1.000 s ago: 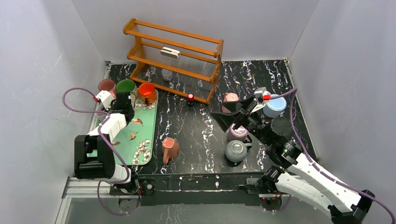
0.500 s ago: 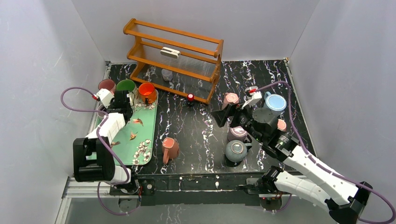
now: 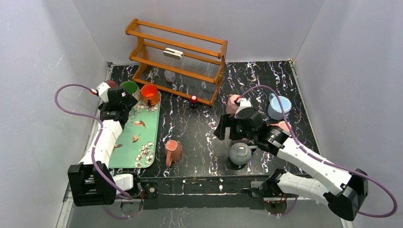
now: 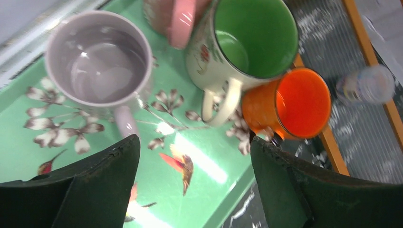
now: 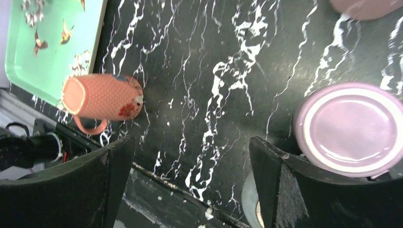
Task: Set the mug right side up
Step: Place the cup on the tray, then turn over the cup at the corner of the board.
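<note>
Left claw (image 4: 194, 142) of yours had just let go and hung wide open over the tray (image 4: 28, 152). Lilac mug (image 4: 97, 66) stood upright at the tray's far end, so that flip looked done. Right claw (image 5: 190, 142) sat open, well right of the tray.

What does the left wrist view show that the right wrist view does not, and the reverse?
Only left wrist: a lilac mug, a green mug and an orange mug, all upright. Only right wrist: a pink mug standing upside down and an upside-down mug. Both: the tray and the black table.
</note>
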### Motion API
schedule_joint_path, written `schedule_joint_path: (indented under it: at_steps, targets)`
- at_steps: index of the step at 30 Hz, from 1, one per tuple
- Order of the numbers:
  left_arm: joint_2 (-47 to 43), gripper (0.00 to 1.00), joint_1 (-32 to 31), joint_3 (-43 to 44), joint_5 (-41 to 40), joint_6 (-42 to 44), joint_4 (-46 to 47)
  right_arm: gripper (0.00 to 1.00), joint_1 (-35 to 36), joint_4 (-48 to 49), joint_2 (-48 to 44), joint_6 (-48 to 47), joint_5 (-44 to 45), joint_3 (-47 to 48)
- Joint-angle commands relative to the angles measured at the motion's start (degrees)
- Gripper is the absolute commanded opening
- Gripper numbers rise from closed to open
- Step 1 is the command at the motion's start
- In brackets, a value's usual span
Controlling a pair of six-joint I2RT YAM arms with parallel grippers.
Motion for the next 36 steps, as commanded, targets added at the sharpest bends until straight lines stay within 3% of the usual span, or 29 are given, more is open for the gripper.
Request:
schedule_joint_path:
  at_steps: [1, 6, 12, 16, 23, 29, 36]
  targets:
    - [-2.1, 0.84, 0.0, 0.4, 12.5, 2.9, -3.4, 0.96, 0.2, 0.2, 1.5, 4.1, -7.9, 1.5]
    - [-3.5, 0.79, -0.2, -2.0, 27.0, 4.3, -4.9, 0.92, 0.2, 5.9, 3.5, 9.5, -16.5, 0.6]
    - [-9.3, 0.8, -1.3, -6.1, 26.5, 4.9, -8.4, 0.91, 0.2, 14.3, 7.0, 14.7, -21.6, -1.6]
    - [-11.8, 0.8, -2.6, -6.9, 31.3, 6.1, -10.6, 0.89, 0.2, 22.7, 8.2, 21.0, -25.3, -6.0]
    - [-17.2, 0.8, -3.9, -9.9, 29.2, 9.2, -11.4, 0.85, 3.1, 30.3, 11.5, 27.8, -24.6, -7.4]
    - [-17.4, 0.82, -3.8, -12.6, 34.2, 10.7, -7.6, 0.85, 11.0, 31.7, 17.0, 31.4, -18.4, -5.0]
    - [-18.9, 0.82, -3.8, -13.6, 34.2, 12.8, -6.5, 0.81, 16.8, 28.8, 26.5, 30.8, -14.2, 2.7]
